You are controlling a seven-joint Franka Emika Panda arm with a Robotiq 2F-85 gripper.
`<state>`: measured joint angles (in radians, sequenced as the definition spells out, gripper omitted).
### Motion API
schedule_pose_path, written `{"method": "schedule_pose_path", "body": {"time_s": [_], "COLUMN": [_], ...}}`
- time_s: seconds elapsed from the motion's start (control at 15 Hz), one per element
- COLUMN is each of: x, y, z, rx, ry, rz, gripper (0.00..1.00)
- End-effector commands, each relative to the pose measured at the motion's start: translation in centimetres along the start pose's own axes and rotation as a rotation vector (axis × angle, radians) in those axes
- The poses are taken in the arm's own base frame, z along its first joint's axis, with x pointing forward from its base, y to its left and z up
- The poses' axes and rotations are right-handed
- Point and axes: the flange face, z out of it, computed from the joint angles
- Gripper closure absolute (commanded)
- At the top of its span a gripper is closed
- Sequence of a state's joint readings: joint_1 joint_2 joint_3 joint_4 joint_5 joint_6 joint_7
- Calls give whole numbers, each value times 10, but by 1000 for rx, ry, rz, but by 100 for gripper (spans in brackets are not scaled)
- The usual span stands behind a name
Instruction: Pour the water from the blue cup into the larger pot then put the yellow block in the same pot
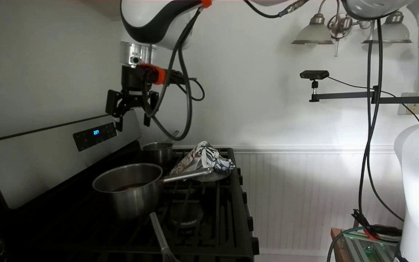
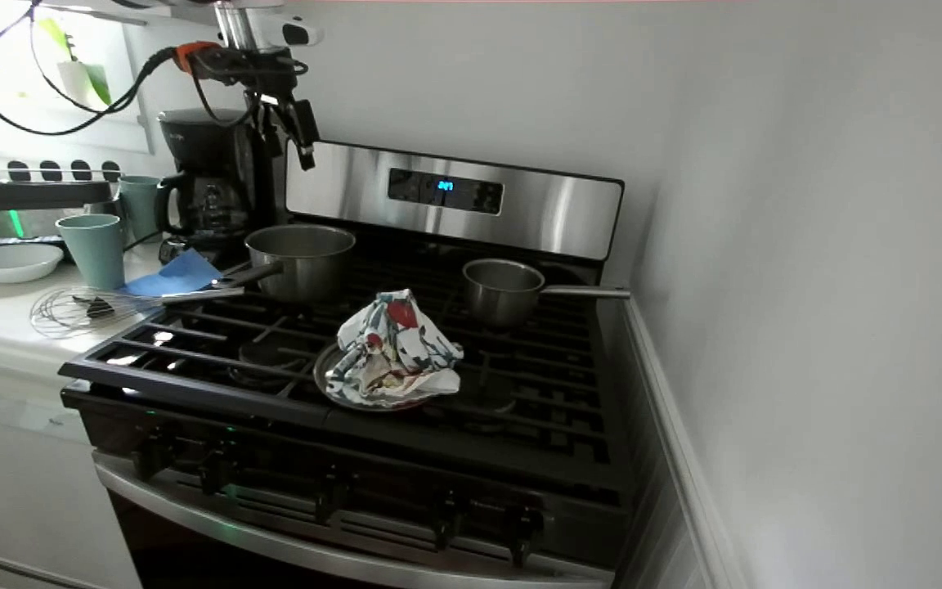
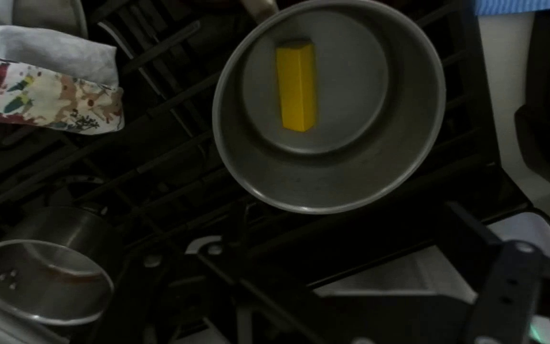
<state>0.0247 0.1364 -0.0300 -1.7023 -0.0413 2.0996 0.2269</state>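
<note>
Brushed-metal larger pot (image 1: 136, 199), smooth yellow block (image 3: 296, 88)

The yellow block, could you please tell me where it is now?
In the wrist view, the yellow block lies on the floor of the larger pot, left of its centre; the smaller pot is at lower left.

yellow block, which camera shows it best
The wrist view: it looks down into the pot, so the yellow block shows from end to end. In an exterior view, only a yellowish sliver shows inside; in an exterior view, the pot's wall hides it.
</note>
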Motion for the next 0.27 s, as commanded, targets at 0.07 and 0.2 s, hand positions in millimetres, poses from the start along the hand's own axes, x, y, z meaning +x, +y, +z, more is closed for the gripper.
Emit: {"method": "schedule_pose_path", "body": {"time_s": [0.07, 0.2], "x": [-2, -2], "y": [1, 1], "z": [-9, -3], "rx": [1, -1], "ry": [9, 1], "rz": [0, -1], "gripper": [0, 0]}}
